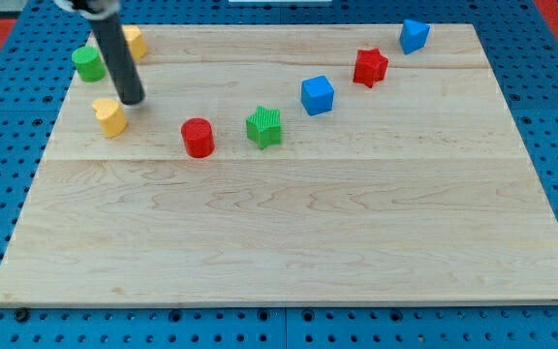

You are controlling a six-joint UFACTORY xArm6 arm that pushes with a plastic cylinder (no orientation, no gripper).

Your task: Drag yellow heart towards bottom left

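Observation:
The yellow heart (110,117) lies near the board's left edge, in the upper left part of the view. My tip (132,100) stands just to the upper right of it, close to touching. The dark rod rises from there to the view's top. A second yellow block (134,42) sits behind the rod near the top left corner, partly hidden by it.
A green cylinder (88,64) is at the far upper left. A red cylinder (199,138), green star (264,127), blue cube (317,95), red star (369,67) and blue block (414,35) run in an arc toward the upper right on the wooden board (289,242).

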